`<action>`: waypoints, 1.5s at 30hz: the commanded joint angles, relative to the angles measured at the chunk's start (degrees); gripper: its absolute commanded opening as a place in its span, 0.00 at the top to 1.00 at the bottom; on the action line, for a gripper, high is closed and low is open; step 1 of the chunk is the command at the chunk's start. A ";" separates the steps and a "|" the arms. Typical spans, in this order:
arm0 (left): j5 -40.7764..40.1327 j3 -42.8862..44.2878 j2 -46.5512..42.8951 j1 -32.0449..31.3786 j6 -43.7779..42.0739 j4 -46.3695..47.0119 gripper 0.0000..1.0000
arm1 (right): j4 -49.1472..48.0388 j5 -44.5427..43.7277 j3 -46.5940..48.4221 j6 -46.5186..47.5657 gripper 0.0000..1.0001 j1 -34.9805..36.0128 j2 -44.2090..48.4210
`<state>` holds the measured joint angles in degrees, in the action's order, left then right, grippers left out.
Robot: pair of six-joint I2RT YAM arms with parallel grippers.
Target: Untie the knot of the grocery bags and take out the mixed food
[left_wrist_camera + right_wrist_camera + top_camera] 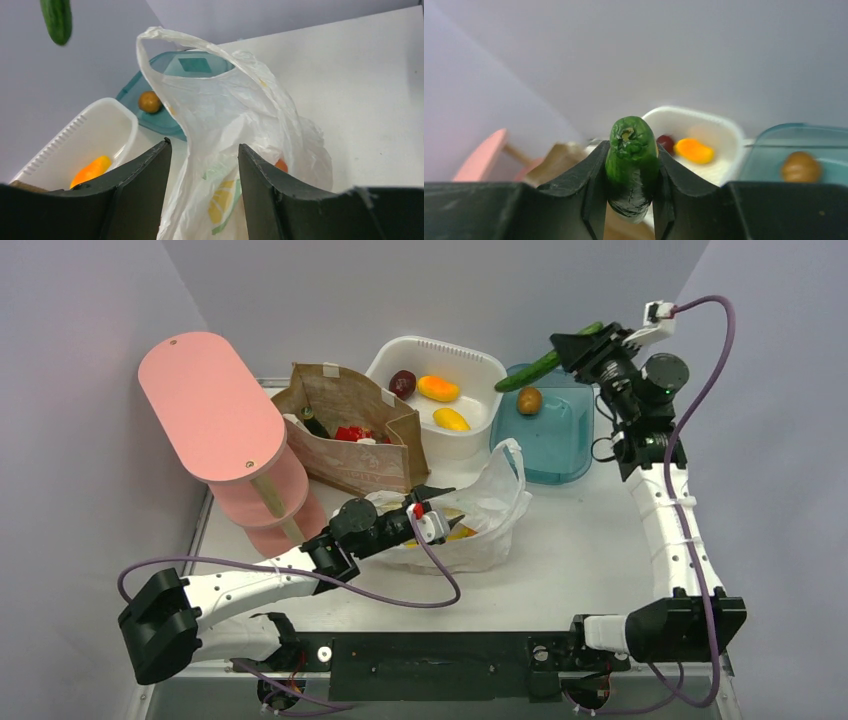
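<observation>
One white translucent grocery bag [490, 495] lies crumpled mid-table, a loop handle standing up. In the left wrist view this grocery bag [220, 105] shows a yellow lemon print and something orange inside. My left gripper [437, 502] is at the bag's near side; in its own view the left gripper [205, 146] is open, with loose plastic between the jaws, unpinched. My right gripper [575, 348] is raised at the back right, shut on a long green cucumber [545, 365]. The right wrist view has the cucumber [631, 165] end-on, clamped in the right gripper [631, 146].
A brown paper bag [345, 425] stands behind the plastic bag with a red pepper [350, 433] in it. A white tub [440, 343] holds a dark red fruit and two orange-yellow fruits. A teal container [560, 445] holds a brown fruit [529, 400]. A pink stand [210, 405] fills the left.
</observation>
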<state>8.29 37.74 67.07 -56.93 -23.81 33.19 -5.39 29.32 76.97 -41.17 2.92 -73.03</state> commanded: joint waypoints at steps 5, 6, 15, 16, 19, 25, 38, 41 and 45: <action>5.19 2.69 0.66 -0.14 -3.85 -6.84 0.50 | 16.65 -16.43 12.91 27.59 1.00 -5.31 -10.03; 4.90 2.91 0.84 -0.08 -3.99 -7.27 0.50 | 19.74 -17.60 13.76 29.06 1.00 -5.52 -12.29; 4.19 3.50 1.64 0.14 -5.53 -11.23 0.50 | 35.37 -20.07 24.91 37.26 1.00 -6.76 -28.22; 4.19 3.45 1.65 0.15 -5.84 -11.57 0.50 | 36.44 -19.52 25.51 37.41 1.00 -6.77 -28.96; 4.37 3.28 1.89 0.15 -7.56 -13.73 0.50 | 38.81 -18.41 26.41 38.24 1.00 -6.87 -32.71; 4.09 2.45 1.61 0.50 -7.72 -15.02 0.50 | 39.83 -16.27 27.45 39.44 1.00 -7.29 -38.47; 1.79 2.63 0.93 2.71 -5.14 -17.15 0.50 | 41.19 -12.58 33.65 37.71 0.27 -8.15 -42.51; 1.62 2.19 0.66 2.90 -5.03 -17.15 0.51 | 41.13 -6.07 33.02 37.50 0.27 -7.50 -39.02; 2.45 1.14 0.50 3.21 -4.82 -16.69 0.54 | 41.72 4.53 27.31 34.42 0.26 -4.63 -31.49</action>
<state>10.44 38.52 68.93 -54.17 -29.54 15.46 37.43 21.71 107.13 -3.73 -4.71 -116.07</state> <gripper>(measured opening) 0.478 0.731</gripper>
